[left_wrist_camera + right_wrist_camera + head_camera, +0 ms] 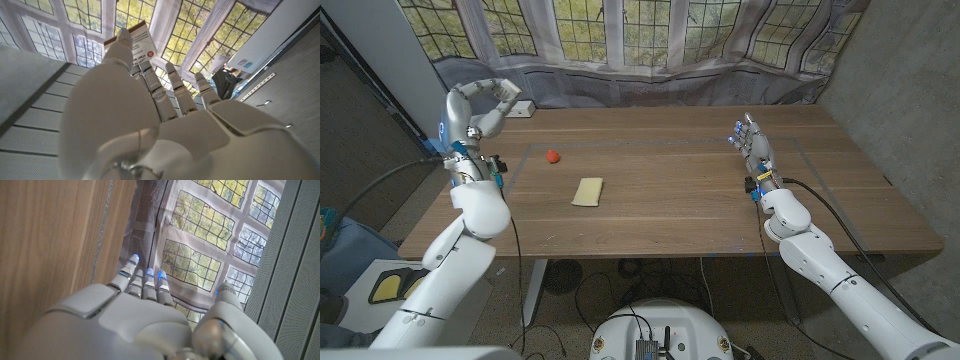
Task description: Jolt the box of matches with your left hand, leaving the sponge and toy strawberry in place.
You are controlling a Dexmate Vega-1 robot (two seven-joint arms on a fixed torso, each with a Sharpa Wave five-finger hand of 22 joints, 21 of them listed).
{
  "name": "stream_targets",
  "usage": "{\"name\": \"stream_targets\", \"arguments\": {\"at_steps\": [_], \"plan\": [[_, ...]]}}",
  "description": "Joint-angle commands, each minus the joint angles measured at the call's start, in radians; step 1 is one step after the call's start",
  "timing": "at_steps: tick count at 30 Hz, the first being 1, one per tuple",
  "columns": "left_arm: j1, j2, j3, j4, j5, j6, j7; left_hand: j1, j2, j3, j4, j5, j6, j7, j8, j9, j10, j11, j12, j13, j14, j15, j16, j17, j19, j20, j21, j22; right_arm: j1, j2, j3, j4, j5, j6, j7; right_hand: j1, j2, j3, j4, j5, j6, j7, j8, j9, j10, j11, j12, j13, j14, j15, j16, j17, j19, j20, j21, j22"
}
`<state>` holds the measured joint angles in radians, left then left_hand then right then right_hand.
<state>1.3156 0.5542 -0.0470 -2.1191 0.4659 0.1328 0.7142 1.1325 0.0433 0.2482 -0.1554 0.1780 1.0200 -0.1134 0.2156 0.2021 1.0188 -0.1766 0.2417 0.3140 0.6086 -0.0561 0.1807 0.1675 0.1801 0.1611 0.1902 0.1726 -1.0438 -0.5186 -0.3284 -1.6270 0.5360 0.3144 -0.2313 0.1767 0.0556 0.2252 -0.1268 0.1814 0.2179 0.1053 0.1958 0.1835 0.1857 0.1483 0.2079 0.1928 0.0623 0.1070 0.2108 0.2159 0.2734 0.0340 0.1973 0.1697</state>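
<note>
The box of matches (pixel 523 107) is in my left hand; its white and red label (pixel 136 39) shows just past my fingertips in the left wrist view. My left hand (pixel 485 105) is raised, holding the box between thumb and fingers. The red toy strawberry (pixel 552 156) sits left of centre, and the pale yellow sponge (pixel 587 191) lies nearer the front. My right hand (pixel 752 145) stands on its edge at the right, fingers straight and empty.
The wooden table (pixel 670 215) carries a thin marked rectangle. A curtained window (pixel 650 40) runs behind its far edge. A grey wall (pixel 900 90) stands to the right.
</note>
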Motion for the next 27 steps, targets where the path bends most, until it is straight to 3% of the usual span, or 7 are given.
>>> {"name": "stream_targets", "arguments": {"at_steps": [1, 6, 18, 27], "plan": [[-0.039, 0.188, 0.13, -0.092, 0.385, 0.404, -0.192, -0.019, 0.005, 0.01, 0.002, 0.004, 0.039, -0.051, 0.008, 0.006, 0.061, -0.047, -0.001, 0.04, -0.007, -0.121, -0.002, 0.001, -0.004, 0.0, 0.0, 0.003, -0.008, 0.004, 0.002, -0.006, -0.006, 0.011, -0.006, 0.004, 0.007, -0.001, 0.001, 0.003, 0.009, 0.001, -0.001, 0.003, 0.009, 0.003, -0.004, 0.006, 0.009, 0.001, 0.0, 0.002, 0.011, 0.001, -0.001, 0.004], [-0.056, 0.233, 0.147, -0.093, 0.347, 0.392, -0.248, -0.021, 0.006, 0.011, 0.003, 0.005, 0.039, -0.044, 0.008, 0.006, 0.06, -0.047, -0.002, 0.04, -0.009, -0.122, -0.002, 0.001, -0.005, 0.0, 0.0, 0.003, -0.009, 0.006, -0.001, -0.004, -0.003, 0.01, -0.002, 0.004, 0.007, -0.001, 0.001, 0.003, 0.009, 0.0, -0.001, 0.003, 0.009, 0.003, -0.004, 0.006, 0.009, 0.002, 0.0, 0.002, 0.012, 0.001, -0.001, 0.004], [-0.059, 0.284, 0.144, -0.1, 0.268, 0.372, -0.282, -0.022, 0.01, 0.015, 0.005, 0.007, 0.042, -0.039, 0.009, 0.006, 0.063, -0.047, -0.002, 0.042, -0.008, -0.123, -0.001, 0.002, -0.002, 0.005, 0.002, 0.003, -0.014, 0.009, 0.0, -0.005, -0.007, 0.015, -0.008, 0.004, 0.007, -0.001, 0.001, 0.003, 0.01, 0.0, -0.001, 0.003, 0.009, 0.004, -0.004, 0.006, 0.008, 0.002, -0.001, 0.003, 0.012, 0.001, -0.001, 0.004], [-0.062, 0.318, 0.164, -0.119, 0.257, 0.429, -0.339, -0.022, 0.012, 0.017, 0.005, 0.007, 0.042, -0.035, 0.008, 0.006, 0.065, -0.047, -0.001, 0.044, -0.008, -0.121, 0.0, 0.002, -0.002, 0.007, 0.002, 0.003, -0.003, 0.015, -0.004, 0.007, -0.007, 0.015, -0.004, 0.004, 0.008, -0.001, 0.001, 0.003, 0.009, 0.0, -0.001, 0.003, 0.01, 0.004, -0.004, 0.006, 0.008, 0.002, 0.0, 0.003, 0.011, 0.0, -0.001, 0.004]]}}
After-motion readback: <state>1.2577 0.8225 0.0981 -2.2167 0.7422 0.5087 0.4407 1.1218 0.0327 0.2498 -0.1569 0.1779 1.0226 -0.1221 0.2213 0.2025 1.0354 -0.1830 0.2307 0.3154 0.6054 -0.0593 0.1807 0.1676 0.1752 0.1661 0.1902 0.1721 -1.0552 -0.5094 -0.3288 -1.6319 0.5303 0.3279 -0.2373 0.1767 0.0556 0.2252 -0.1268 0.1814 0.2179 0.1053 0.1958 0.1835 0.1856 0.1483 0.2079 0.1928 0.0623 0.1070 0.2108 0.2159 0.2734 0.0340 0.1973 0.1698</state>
